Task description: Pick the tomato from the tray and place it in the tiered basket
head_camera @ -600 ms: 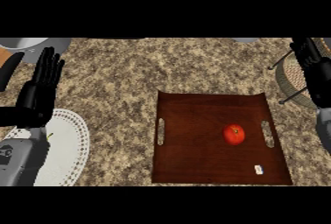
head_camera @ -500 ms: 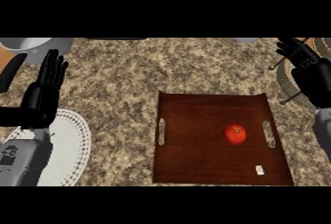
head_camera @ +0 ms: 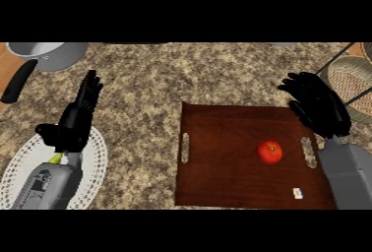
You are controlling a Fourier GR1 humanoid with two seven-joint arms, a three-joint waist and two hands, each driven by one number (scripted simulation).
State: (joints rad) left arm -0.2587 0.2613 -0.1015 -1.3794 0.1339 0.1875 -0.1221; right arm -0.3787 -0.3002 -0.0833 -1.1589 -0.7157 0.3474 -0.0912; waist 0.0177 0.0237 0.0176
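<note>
Right hand (head_camera: pixel 320 109) open, fingers spread and slightly bent, holding nothing, hovering over far right corner of brown tray (head_camera: pixel 225 182). Tomato (head_camera: pixel 269 152) on tray, nearer than the right hand and a bit to its left, apart from it, untouched. Right tray handle slot just beside the grey forearm, tomato between the two slots, closer to the right one. Small white tag (head_camera: pixel 298 193) on tray near corner, below tomato, beside the right forearm. Tiered basket (head_camera: pixel 355 83), woven, with dark wire frame, just right of the right hand at the frame edge, partly cut off. Left hand (head_camera: pixel 75 123) open, fingers straight and pointing away, resting at left side, well apart from tray. White plate (head_camera: pixel 29 170) under left forearm. Grey pot (head_camera: pixel 51 53) with black handle beyond left hand, far left corner. Speckled counter (head_camera: pixel 152 93) under everything.
</note>
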